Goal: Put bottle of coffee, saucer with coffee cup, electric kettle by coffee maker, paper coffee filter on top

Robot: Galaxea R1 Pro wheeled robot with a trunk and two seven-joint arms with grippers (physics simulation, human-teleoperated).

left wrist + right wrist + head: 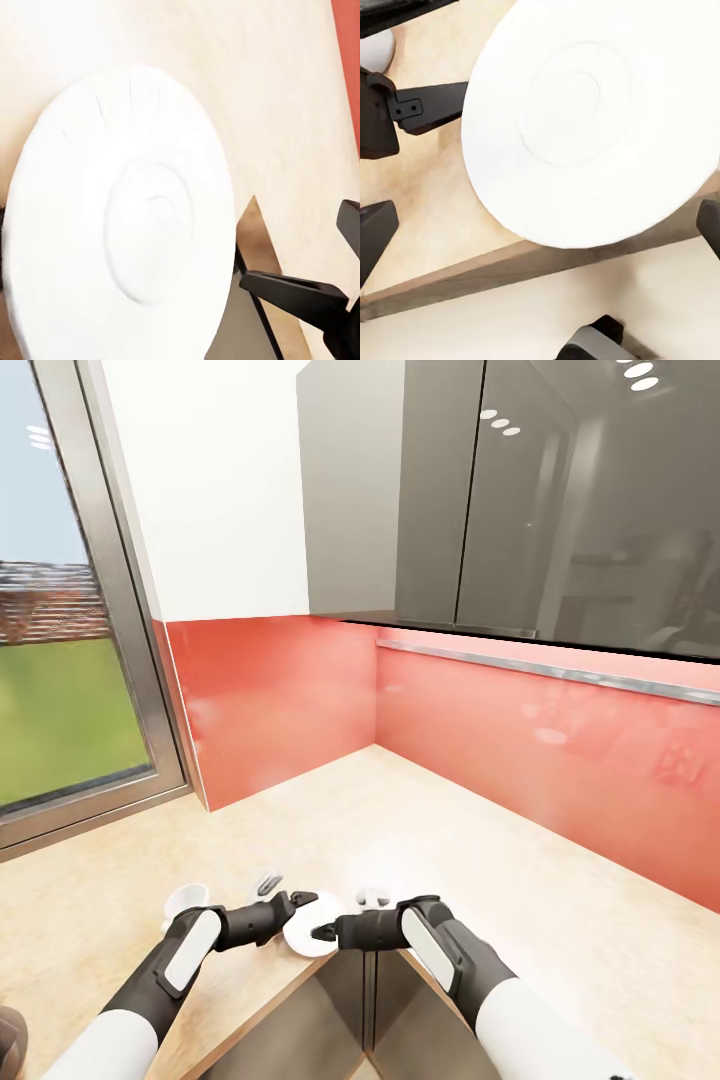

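- Kitchen countertop (420, 830): beige wood-grain top wrapping an inner corner, red backsplash (540, 750) behind, grey wall cabinets (520, 490) above right, window (60, 610) far left. You're parked at its near edge.
- Left gripper (296, 901) and right gripper (326, 932): both at the near edge, tips pointing at each other, saucer between them.
- Saucer (306, 938): white, flat, hanging partly past the counter's near edge. In the left wrist view it sits tilted and close to the lens (120, 217); in the right wrist view (592, 120) it lies over the counter lip.
- Jaws: left ones stand wide apart, not clamped on the saucer's rim. Right jaws stand apart, just beside the saucer, not touching as far as I can tell.
- Coffee cup (186, 901): white, on the counter left of your left arm, near the edge.
- Small white thing (372, 897) just beyond the right gripper, too small to identify.
- Step, my read: saucer placement, not finished. Next you need it fully on the counter, flat, beside the coffee maker; then the cup goes on it.
- Writing or labels: none readable.
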